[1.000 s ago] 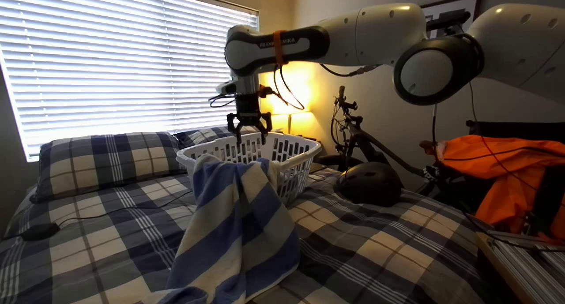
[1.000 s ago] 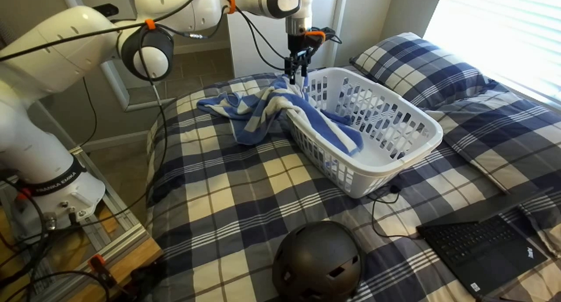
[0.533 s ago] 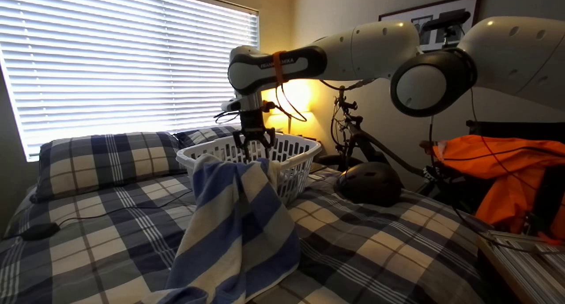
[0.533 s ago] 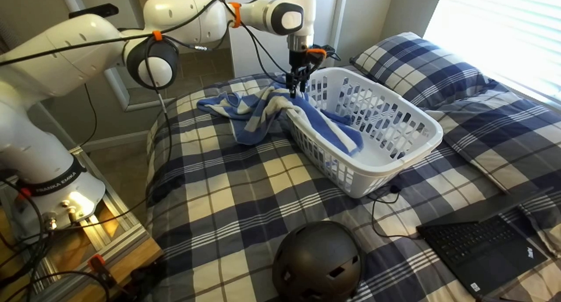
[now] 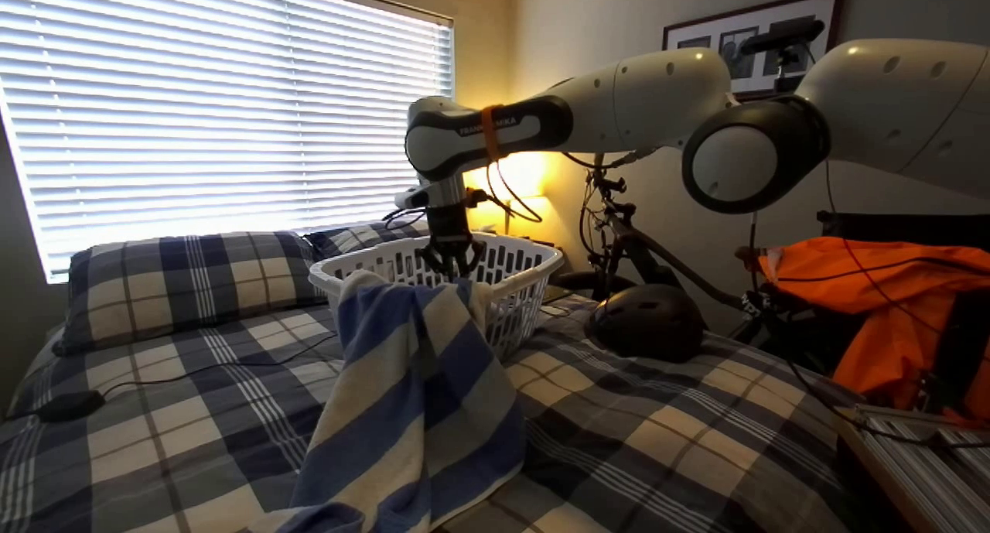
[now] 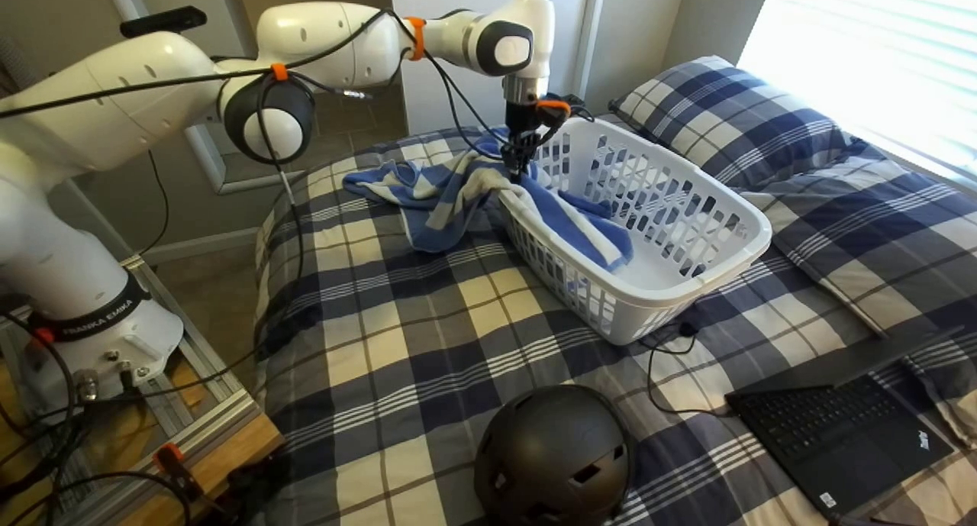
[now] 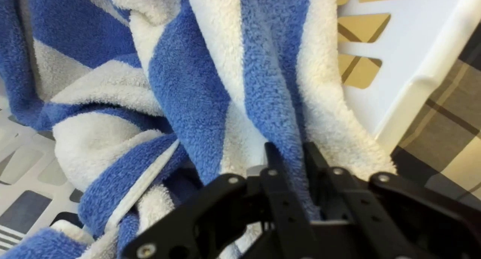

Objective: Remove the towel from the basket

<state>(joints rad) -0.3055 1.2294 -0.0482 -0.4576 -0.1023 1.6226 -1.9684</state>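
- Step in hand, it seems: the grasp; the claw (image 7: 290, 149) pinches a fold of towel (image 7: 195, 101).
- The towel straddles the basket's (image 6: 637, 304) rim, part inside, the rest trailing onto the bed (image 6: 427, 320) toward the edge by the arm's base (image 6: 107, 339).
- Next likely calls for lifting until the inner part clears the rim, then carrying toward that edge.

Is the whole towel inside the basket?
No, some of the towel hangs over the edge of the basket and lies on the bed.
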